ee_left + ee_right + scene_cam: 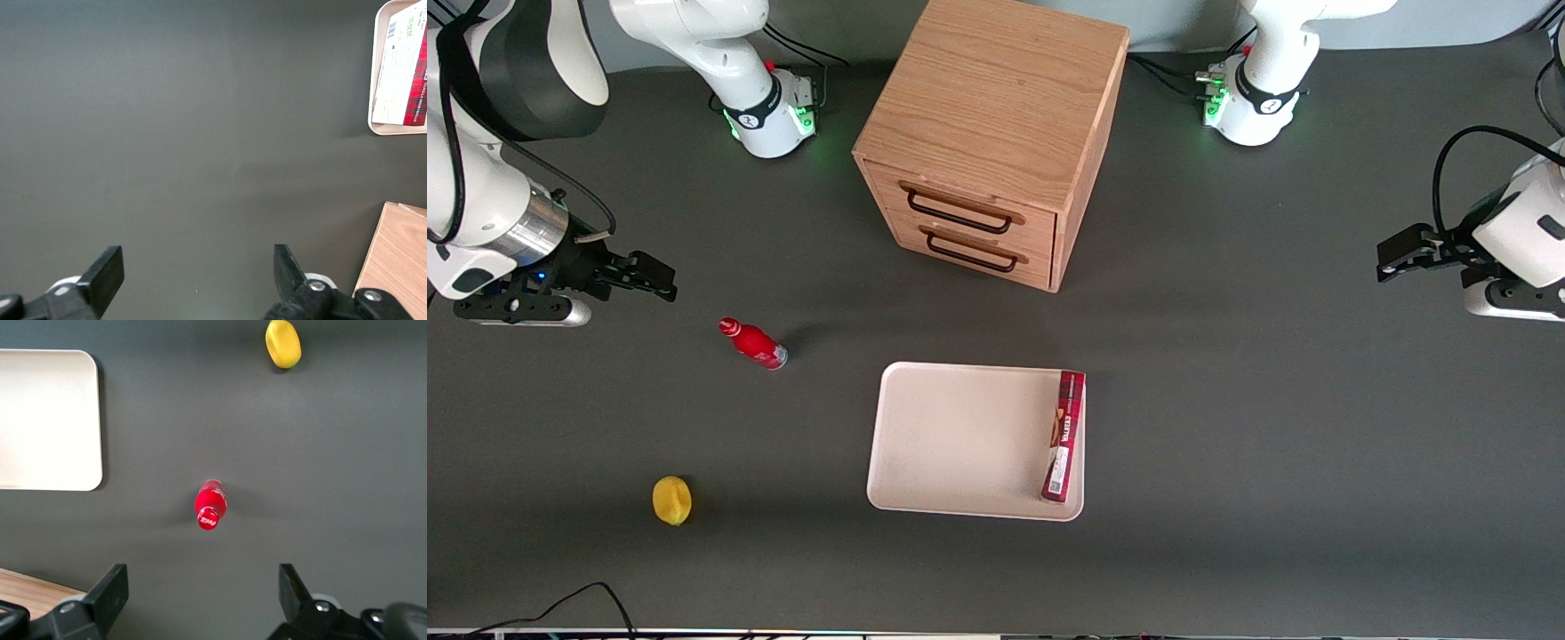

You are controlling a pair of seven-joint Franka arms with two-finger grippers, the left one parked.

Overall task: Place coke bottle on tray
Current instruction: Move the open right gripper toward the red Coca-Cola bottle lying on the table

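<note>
So the gripper [200,600] hangs wide open with nothing in it, and next it must go down to grab the coke bottle [210,504] just ahead, well apart from the tray [50,420].

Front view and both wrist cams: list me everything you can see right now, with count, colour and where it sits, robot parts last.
coke bottle: one, red with red cap, standing on the table apart from the tray, toward the working arm's end.
tray: one, cream-white, on the table in front of the cabinet's drawers, nearer the front camera.
box: one, long, dark red, lying in the tray along its edge toward the parked arm's end.
lemon: one, yellow, on the table, nearer the front camera than the bottle.
drawer cabinet: one, wooden, two drawers with dark handles, both shut.
table: one, dark grey.
grippers: two, black, open, holding nothing, raised above the table, farther from the front camera than the bottle.
</note>
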